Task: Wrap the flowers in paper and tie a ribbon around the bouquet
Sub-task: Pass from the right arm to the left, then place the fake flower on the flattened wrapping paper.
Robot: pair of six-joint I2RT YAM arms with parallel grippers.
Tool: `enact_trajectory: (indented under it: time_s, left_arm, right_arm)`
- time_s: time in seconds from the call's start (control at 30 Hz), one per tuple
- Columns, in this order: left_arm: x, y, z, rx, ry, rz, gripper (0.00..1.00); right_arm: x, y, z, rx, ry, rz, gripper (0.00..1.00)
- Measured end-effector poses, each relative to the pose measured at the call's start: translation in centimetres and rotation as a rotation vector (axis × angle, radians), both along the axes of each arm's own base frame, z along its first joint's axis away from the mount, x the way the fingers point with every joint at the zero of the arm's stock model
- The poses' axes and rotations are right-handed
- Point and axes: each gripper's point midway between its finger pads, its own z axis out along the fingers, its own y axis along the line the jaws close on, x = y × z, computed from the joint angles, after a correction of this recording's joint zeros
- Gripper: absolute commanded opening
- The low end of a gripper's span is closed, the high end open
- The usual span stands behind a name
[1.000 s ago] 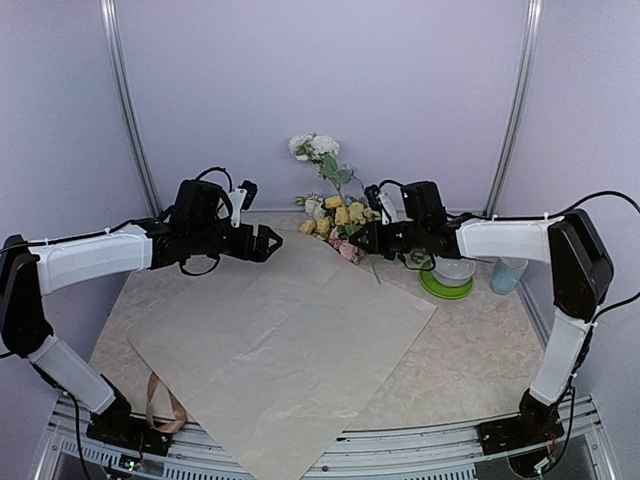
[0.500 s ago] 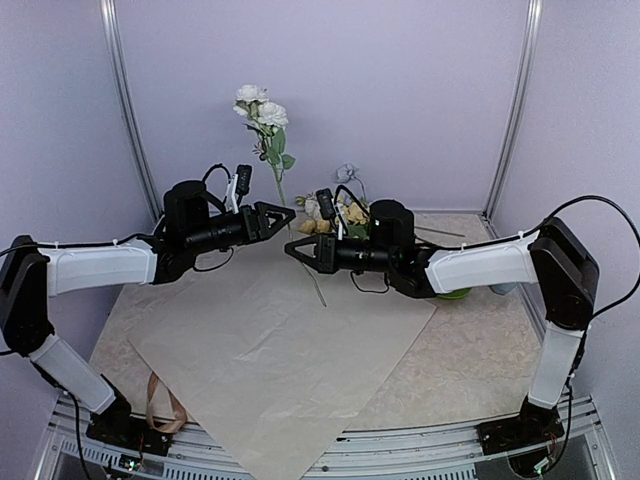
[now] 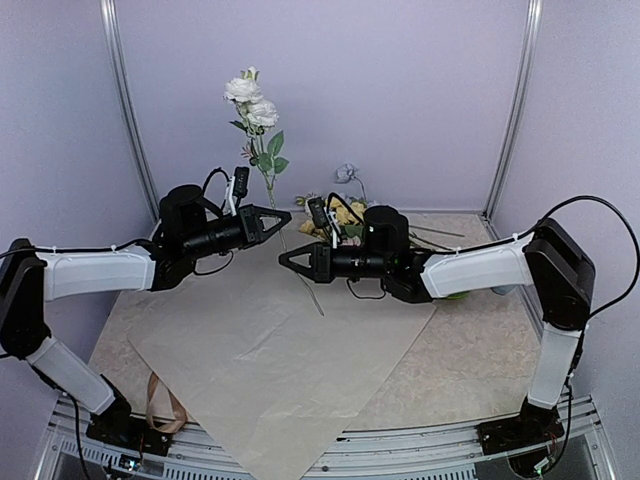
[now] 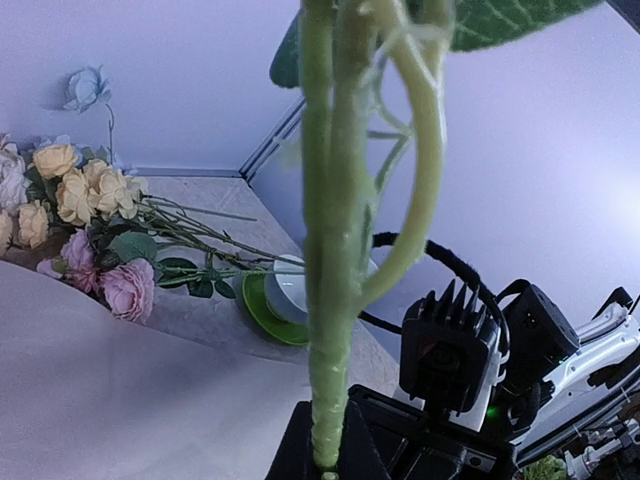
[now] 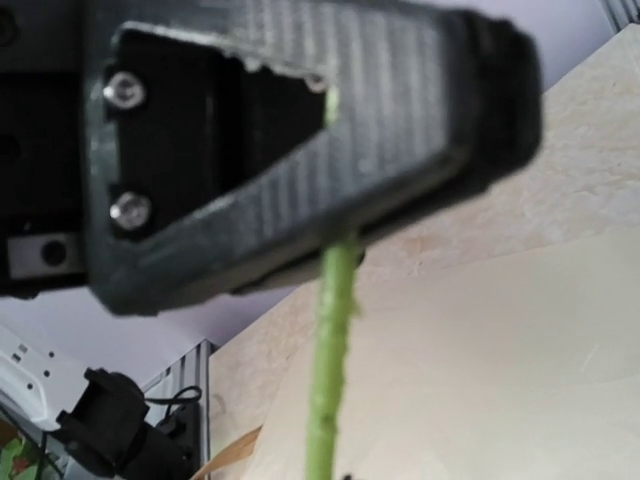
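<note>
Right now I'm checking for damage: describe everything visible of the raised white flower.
The white flower has two white blooms, green leaves and a long thin green stem. It stands tilted, blooms up, its lower end over the paper. The left arm's fingers and, lower, the right arm's fingers both pinch the stem.

Overhead plus wrist close-ups sharing stem (image 4: 322, 300)

Soft, even light, faint shadows on the table (image 3: 480, 360). Wrist views blur the near flower stem (image 4: 330, 250).
</note>
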Motion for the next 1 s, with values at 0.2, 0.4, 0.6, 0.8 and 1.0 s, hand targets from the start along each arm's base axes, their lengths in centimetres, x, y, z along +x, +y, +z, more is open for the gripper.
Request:
enact_trajectory:
  time_s: [0.2, 0.4, 0.6, 0.8, 1.0]
  left_arm:
    - [1.2, 1.8, -3.2, 0.116, 0.121, 0.115, 0.00]
    - [1.0, 4.4, -11.0, 0.313, 0.326, 0.202, 0.00]
    - [-0.9, 4.6, -19.5, 0.462, 0.524, 0.147, 0.00]
    - [-2.1, 4.6, -24.9, 0.549, 0.657, 0.096, 0.07]
    - [-1.4, 4.3, -24.5, 0.564, 0.636, 0.094, 0.45]
  right_arm:
    - [0.1, -0.8, -1.2, -0.082, -0.049, 0.010, 0.46]
    - [4.1, -5.6, 0.6, -0.231, -0.184, -0.145, 0.48]
    - [8.9, -10.1, 3.0, -0.389, -0.288, -0.364, 0.54]
    - [12.1, -14.4, 1.0, -0.615, -0.306, -0.524, 0.51]
    - [18.9, -21.0, -0.5, -0.832, -0.295, -0.687, 0.51]
